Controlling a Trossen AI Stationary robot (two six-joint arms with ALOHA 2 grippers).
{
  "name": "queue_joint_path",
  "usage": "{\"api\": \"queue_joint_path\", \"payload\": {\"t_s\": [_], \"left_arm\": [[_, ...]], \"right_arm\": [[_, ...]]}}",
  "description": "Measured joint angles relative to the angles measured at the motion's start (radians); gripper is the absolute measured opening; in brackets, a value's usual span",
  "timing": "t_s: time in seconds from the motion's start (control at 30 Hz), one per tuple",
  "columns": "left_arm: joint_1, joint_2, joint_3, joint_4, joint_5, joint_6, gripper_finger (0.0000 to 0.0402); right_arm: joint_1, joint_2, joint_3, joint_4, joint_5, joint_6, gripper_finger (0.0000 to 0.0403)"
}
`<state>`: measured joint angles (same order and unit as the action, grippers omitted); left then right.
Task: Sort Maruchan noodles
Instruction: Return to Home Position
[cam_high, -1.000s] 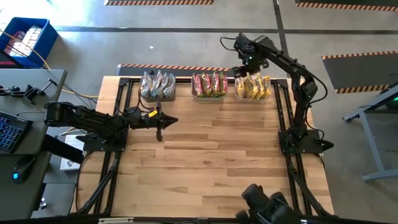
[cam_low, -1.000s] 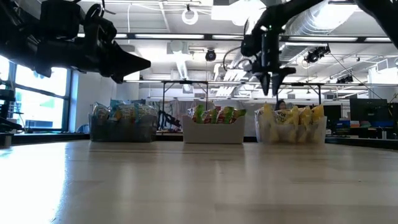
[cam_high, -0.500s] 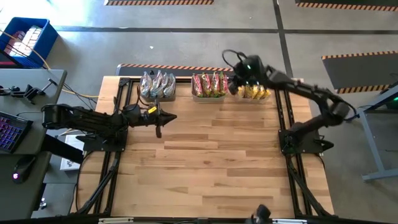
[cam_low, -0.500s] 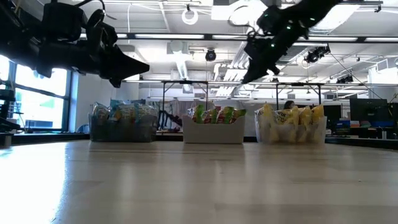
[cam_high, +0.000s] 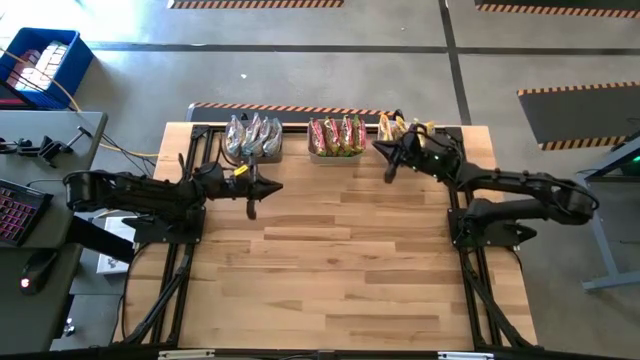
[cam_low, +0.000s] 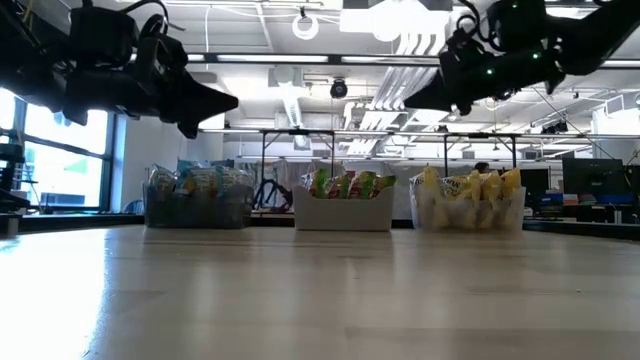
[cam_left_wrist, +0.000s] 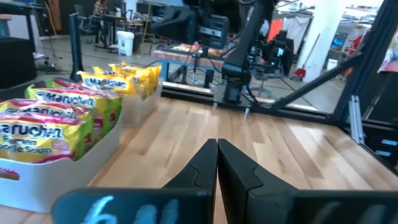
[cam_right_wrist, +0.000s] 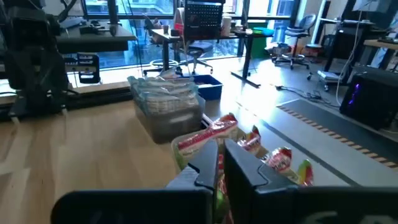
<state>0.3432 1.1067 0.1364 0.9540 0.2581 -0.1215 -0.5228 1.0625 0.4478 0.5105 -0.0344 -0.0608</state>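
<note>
The Maruchan noodles stand sorted in three bins along the table's far edge. Silvery packets (cam_high: 253, 135) fill the left bin, red-and-green packets (cam_high: 336, 135) the middle one, and yellow packets (cam_high: 410, 129) the right one, partly hidden under my right arm. My right gripper (cam_high: 377, 147) points level toward the table's left, above the table between the middle and right bins, shut with nothing in it (cam_right_wrist: 221, 151). My left gripper (cam_high: 279, 186) hovers level just on the near side of the silvery bin, pointing right, shut and holding nothing (cam_left_wrist: 217, 147).
The three bins (cam_low: 198, 207) (cam_low: 343, 214) (cam_low: 468, 212) sit side by side at the far edge. The wooden table top (cam_high: 340, 260) lies bare nearer than them. Dark arm frames run along the left (cam_high: 175, 260) and right (cam_high: 470, 270) edges.
My right gripper has left its place above the yellow bin, where it pointed down with open fingers. It has risen and moved toward the table's near edge, tipped to level, and shut. The arm has folded back low over the table's right edge.
</note>
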Motion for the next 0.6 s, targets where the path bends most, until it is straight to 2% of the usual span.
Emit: {"api": "queue_joint_path", "payload": {"t_s": [0.3,0.5,0.6], "left_arm": [[0.017,0.0,0.0,-0.038,0.0,0.0,0.0003],[0.017,0.0,0.001,-0.072,0.0,0.002,0.0003],[0.019,0.0,0.001,-0.073,-0.004,0.004,0.0003]], "right_arm": [[0.0,-0.031,-0.023,-0.055,0.0,0.022,0.0009],[0.0,-0.03,-0.023,-0.085,0.0,0.104,0.0009],[-0.004,-0.031,-0.023,-0.08,0.0,0.081,0.0009]]}}
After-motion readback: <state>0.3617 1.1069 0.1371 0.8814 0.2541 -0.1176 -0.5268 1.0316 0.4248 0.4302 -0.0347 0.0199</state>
